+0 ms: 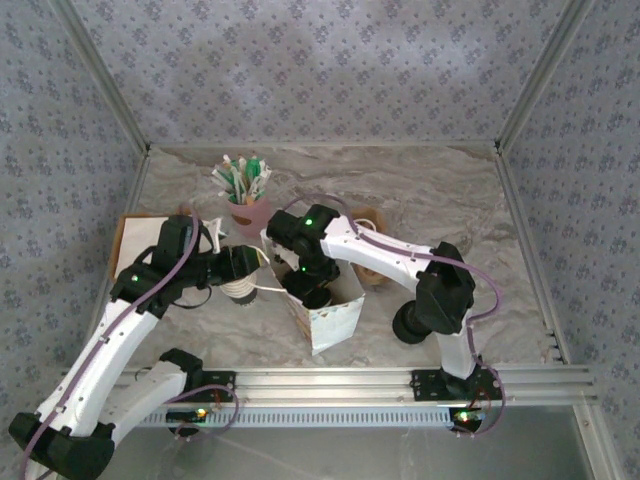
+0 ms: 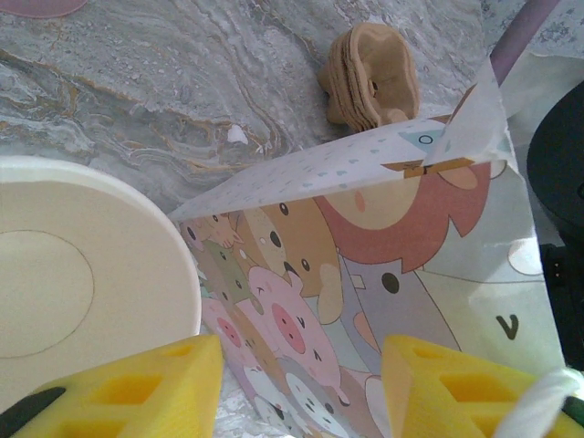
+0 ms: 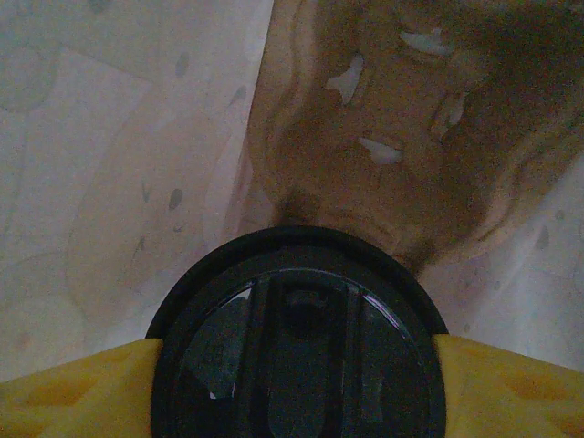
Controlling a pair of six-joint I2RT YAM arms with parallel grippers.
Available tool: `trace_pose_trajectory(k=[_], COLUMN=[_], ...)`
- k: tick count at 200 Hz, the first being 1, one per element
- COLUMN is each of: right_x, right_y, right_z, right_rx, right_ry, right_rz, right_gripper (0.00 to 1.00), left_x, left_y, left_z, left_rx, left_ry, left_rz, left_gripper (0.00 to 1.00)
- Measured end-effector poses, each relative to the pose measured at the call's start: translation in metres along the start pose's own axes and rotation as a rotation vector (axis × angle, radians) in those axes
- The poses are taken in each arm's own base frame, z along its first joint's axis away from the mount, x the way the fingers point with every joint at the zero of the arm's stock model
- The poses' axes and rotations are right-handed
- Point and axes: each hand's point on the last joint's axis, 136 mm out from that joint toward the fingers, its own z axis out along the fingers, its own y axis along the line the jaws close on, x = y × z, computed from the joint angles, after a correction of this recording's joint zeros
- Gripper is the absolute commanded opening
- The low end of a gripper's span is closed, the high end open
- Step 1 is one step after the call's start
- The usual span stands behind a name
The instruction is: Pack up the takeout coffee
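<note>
Currently, right jaws grip one lidded takeout coffee (image 3: 297, 347) inside one bag (image 1: 335, 318); left jaws stand open.

Top external looks down from above and behind the near edge, over the whole marble table (image 1: 450, 200). Left wrist faces the printed side of the paper bag (image 2: 365, 274), close; right wrist looks inside that bag, hard above the black lid (image 3: 297, 338). All three views share the bag.

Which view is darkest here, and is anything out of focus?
Right wrist: dim and murky inside the bag, black lid barely detailed. Left wrist: bright, the bag's print sharp, yellow fingers slightly soft up close. Top external: evenly lit, no glare.
</note>
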Motion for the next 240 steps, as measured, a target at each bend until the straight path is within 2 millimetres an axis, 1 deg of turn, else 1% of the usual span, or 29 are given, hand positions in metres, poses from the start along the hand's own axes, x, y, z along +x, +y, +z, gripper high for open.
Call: trace_pose_trajectory(k=[91, 240], right_x=[0.0050, 0.0011], right_y=[0.0023, 0.0021], right_z=[-0.0004, 0.0058], right_rx=[0.037, 0.036], right_ry=[-0.009, -0.029], right_rz=[-0.003, -0.005], right_gripper=[0.76, 0.77], left_x=[0.0010, 0.0010], left_y=[-0.0009, -0.0008], left_z=[0.0003, 0.0004], left_rx=[0.002, 0.002], left_ry=[0.004, 0.004], left_rz=[0.011, 0.010], left_gripper=[0.49, 0.49])
